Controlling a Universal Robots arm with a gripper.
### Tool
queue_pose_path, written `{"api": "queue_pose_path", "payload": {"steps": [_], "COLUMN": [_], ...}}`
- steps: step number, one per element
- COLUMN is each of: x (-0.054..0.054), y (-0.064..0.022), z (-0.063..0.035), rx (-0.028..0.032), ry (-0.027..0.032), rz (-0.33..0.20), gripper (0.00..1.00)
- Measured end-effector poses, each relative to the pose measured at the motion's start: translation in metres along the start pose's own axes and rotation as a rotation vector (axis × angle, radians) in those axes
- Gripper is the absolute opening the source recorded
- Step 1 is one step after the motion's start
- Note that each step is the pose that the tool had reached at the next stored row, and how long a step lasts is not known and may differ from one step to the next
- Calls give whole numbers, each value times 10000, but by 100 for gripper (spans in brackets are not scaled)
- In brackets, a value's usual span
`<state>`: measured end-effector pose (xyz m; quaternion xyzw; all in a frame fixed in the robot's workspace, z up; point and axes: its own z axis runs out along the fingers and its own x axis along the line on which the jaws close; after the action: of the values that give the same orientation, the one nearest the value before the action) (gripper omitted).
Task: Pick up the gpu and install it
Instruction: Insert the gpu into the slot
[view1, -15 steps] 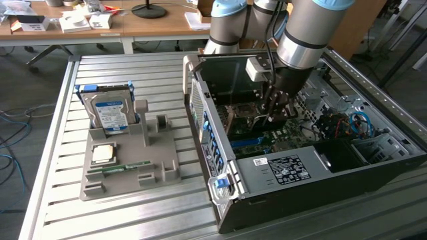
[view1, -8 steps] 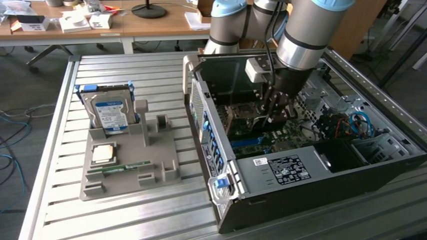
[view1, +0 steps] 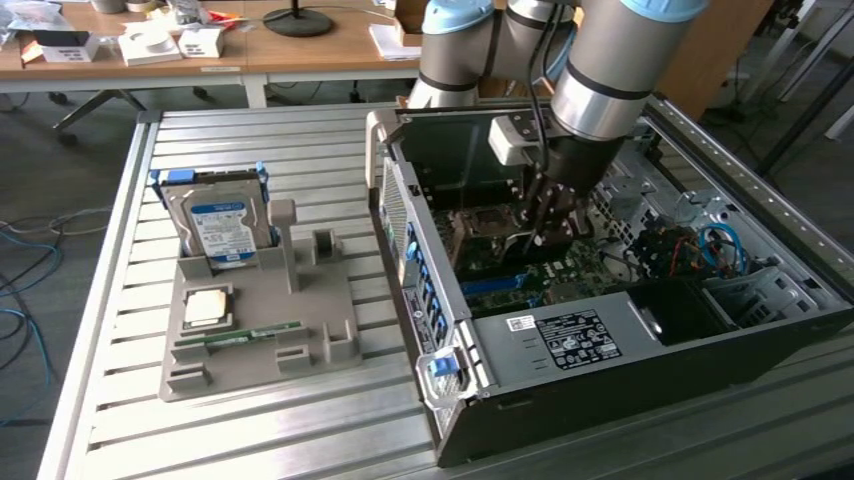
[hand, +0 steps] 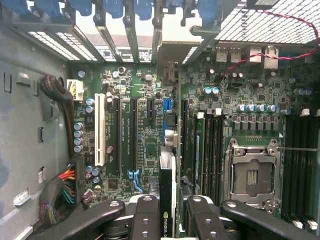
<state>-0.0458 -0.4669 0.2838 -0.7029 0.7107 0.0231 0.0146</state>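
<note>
My gripper (view1: 551, 225) reaches down into the open computer case (view1: 574, 340), just above the motherboard (view1: 561, 270). In the wrist view the gpu (hand: 166, 175) appears edge-on, a thin dark card with a green logo. It sits between the two black fingers (hand: 146, 215) of my gripper (hand: 171, 205), which is shut on it. The card hangs over the motherboard (hand: 145, 140), in line with the blue expansion slot (hand: 167, 107) and pointing at the rear bracket openings. Whether the card touches the slot cannot be told.
Long black slots and a white slot (hand: 100, 130) lie beside the card, with the CPU socket (hand: 252, 175) on its other side and cable bundles (hand: 65, 190) near the case wall. On the slatted table a grey holder (view1: 320, 330) carries a hard drive (view1: 220, 225), a CPU (view1: 207, 308) and a memory stick (view1: 240, 335).
</note>
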Motion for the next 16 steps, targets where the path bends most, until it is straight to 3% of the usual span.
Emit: {"api": "queue_pose_path", "payload": {"steps": [16], "x": [2], "y": [40], "z": [11], "rx": [1], "ry": [-2], "rz": [-1], "gripper": [26]}}
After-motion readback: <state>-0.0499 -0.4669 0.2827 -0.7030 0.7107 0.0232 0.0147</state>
